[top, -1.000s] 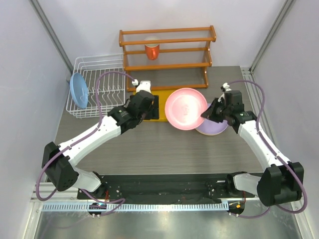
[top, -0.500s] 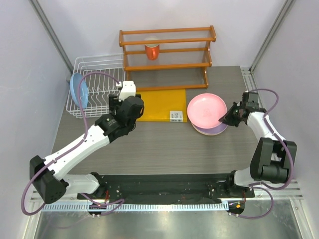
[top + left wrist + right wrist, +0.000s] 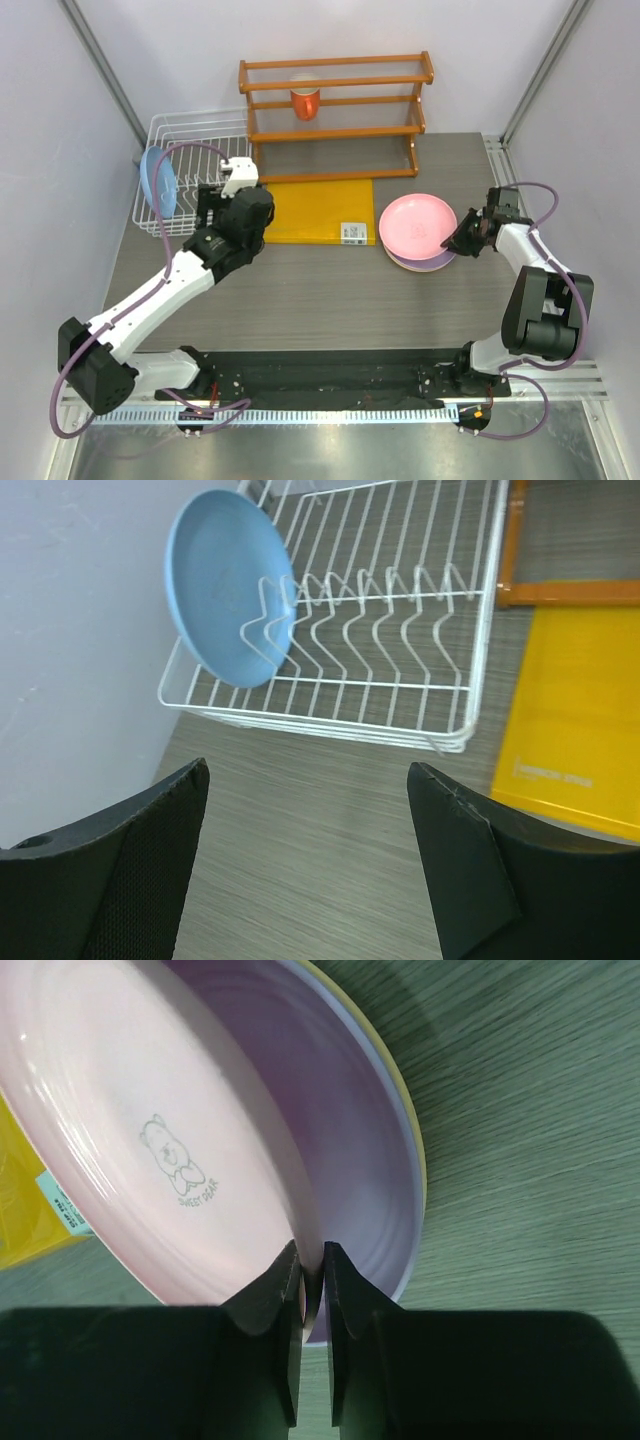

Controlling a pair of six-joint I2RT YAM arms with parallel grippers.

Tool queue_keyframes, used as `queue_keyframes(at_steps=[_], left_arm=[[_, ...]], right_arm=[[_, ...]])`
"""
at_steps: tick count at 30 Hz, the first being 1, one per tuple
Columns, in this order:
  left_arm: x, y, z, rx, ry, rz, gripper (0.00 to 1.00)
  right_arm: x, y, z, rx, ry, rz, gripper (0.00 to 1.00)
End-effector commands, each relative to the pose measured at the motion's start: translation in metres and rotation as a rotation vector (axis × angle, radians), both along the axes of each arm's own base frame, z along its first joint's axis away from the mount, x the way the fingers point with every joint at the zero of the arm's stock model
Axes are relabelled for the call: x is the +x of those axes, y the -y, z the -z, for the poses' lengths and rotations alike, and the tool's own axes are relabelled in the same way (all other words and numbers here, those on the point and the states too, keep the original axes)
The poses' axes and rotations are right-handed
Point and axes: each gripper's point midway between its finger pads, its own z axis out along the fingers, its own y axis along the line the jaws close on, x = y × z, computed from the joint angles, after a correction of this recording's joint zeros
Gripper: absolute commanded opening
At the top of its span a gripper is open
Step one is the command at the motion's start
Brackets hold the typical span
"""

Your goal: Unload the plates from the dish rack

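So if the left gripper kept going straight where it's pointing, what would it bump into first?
Most likely the near wire edge of the dish rack. The open left gripper aims at it across bare table. The light blue plate stands off to the left, though depth is hard to judge.

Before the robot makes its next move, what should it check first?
1. The left jaws open: ok, wide apart.
2. The blue plate upright in the rack: ok.
3. Nothing between the left jaws and the blue plate: not ok, the rack's near wire edge is in between.
4. The pink plate lying on the purple plate: ok.
5. The right jaws off the pink plate: not ok, they pinch its rim.
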Motion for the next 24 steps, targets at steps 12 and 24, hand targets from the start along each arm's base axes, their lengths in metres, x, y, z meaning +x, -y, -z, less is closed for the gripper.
queue_keyframes(at_steps=[12,24], left_arm=[[0.037,-0.12,-0.036,-0.083,0.065,-0.215,0.81],[0.069,-0.214,-0.005,-0.099,0.063,-0.41,0.79]], right_arm=[[0.003,0.021,-0.032,-0.128,0.073,0.015,0.61],[-0.006,0.028,-0.075,-0.199,0.178,0.032,0.68]])
